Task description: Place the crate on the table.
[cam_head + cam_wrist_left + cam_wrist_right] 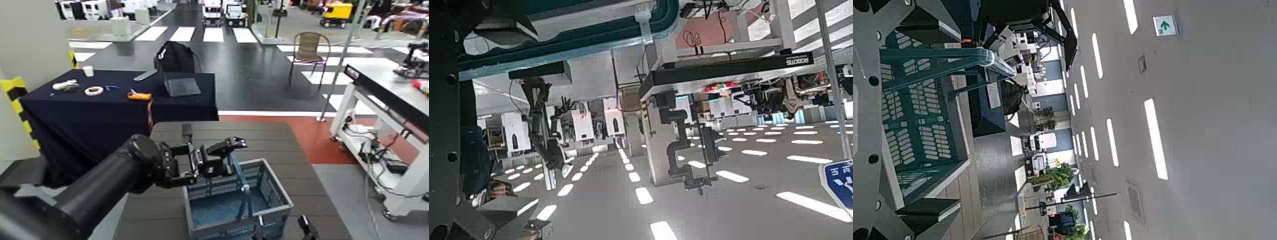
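The blue-grey crate (237,205) stands on the dark brown slatted table (268,137), near its front edge. Its thin teal handle (243,182) stands upright. My left gripper (225,155) hovers over the crate's far rim at the top of the handle, fingers spread on either side of it. The handle shows as a teal band (579,28) in the left wrist view. My right gripper (307,227) is low at the crate's near right corner, open, with the lattice wall (918,115) showing between its fingers (908,20).
A navy cloth-draped table (96,108) with small items and a laptop stands behind on the left. A white-framed workbench (383,96) with cables is on the right. A chair (309,51) stands farther back.
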Controlling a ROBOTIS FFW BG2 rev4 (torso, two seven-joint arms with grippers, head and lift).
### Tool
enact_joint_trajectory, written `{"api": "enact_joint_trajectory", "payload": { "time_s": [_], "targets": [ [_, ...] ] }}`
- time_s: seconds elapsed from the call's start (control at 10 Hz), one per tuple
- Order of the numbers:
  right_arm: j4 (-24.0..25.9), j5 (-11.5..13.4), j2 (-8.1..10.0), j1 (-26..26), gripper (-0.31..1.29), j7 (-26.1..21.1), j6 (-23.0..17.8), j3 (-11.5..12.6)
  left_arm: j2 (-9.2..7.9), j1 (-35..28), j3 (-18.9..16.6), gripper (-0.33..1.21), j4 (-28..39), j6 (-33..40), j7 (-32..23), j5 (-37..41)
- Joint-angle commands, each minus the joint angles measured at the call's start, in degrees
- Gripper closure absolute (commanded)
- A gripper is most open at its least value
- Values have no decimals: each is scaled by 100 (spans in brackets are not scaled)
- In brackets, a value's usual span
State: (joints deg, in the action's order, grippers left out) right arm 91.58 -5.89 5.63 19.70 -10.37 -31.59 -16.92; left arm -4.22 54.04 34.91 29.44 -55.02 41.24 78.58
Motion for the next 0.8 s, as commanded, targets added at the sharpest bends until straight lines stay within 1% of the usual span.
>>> {"api": "enact_joint_trajectory", "payload": {
  "time_s": [0.1,0.2,0.4,0.5,0.6,0.7,0.8],
  "targets": [
    [18,0,-9,34,14,0,-23,39,8,10,-476,10,149,580,-143,-1627],
    [27,0,-9,43,14,0,-23,48,0,-25,-494,10,211,791,-143,-1820],
    [53,0,-18,87,14,0,-23,83,-44,-192,-898,10,756,1195,-196,-2822],
    [62,9,-18,113,14,0,-14,110,-167,-412,-1065,10,1345,1239,-433,-3016],
    [70,9,-26,122,14,0,-14,136,-317,-781,-1338,11,2197,1239,-828,-3253],
    [88,9,-35,149,14,8,-5,162,-431,-1141,-1575,11,2979,1327,-1162,-3525],
    [97,18,-35,157,14,0,-5,189,-572,-1581,-1751,11,3797,1512,-1602,-3640]
  ]
}}
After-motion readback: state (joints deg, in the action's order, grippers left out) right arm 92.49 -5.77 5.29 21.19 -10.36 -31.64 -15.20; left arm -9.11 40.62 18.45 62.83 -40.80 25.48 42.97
